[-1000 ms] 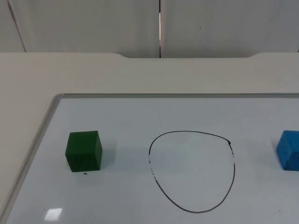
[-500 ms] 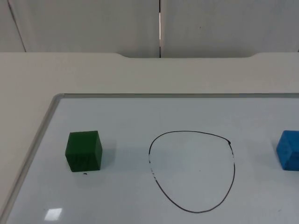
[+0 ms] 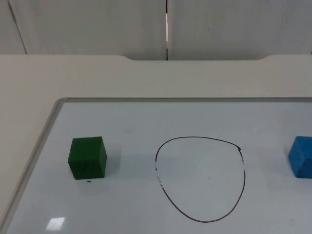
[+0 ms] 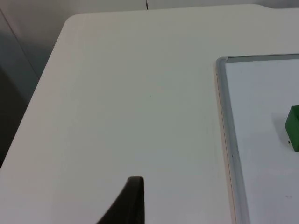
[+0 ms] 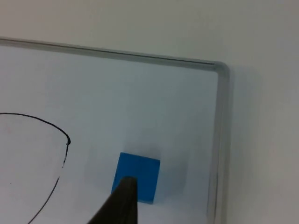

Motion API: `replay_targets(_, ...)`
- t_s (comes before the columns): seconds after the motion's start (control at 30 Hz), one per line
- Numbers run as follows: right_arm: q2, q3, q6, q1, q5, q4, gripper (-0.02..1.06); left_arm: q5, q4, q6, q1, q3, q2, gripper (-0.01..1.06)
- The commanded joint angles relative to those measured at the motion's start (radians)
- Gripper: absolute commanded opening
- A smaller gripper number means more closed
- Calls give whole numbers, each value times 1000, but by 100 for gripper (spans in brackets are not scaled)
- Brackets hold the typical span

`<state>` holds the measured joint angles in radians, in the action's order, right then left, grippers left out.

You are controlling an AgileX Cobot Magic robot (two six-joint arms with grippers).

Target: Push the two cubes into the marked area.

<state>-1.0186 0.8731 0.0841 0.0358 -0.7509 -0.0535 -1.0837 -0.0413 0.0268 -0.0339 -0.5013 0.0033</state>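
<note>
the drawn loop (image 3: 200, 179) lies nearest on the whiteboard (image 3: 136, 117), with nothing inside. the green cube (image 3: 87, 157) sits well apart on its left, the blue cube (image 3: 301, 157) well apart on its right. the right claw (image 5: 122, 200) hangs over the blue cube, the left claw (image 4: 128, 200) over the bare bench (image 4: 131, 102) beside the board frame; i cannot tell their opening. a push off the centre could turn a cube past the loop. nothing blocks either path. behind stands the grey wall (image 3: 234, 24).
</note>
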Motion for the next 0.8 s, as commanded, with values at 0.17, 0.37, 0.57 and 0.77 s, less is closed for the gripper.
replay_targets(0.17,-76,4,6,-8,47,7,105,10,13,-21,2,6,-3,104)
replay_targets(0.37,-83,4,6,-8,52,7,101,47,78,-27,2,-25,-3,100)
replay_targets(0.57,-83,4,6,-8,87,0,78,117,118,-34,2,-53,44,75)
replay_targets(0.77,-83,4,6,-8,94,0,71,223,147,-21,2,-53,189,43)
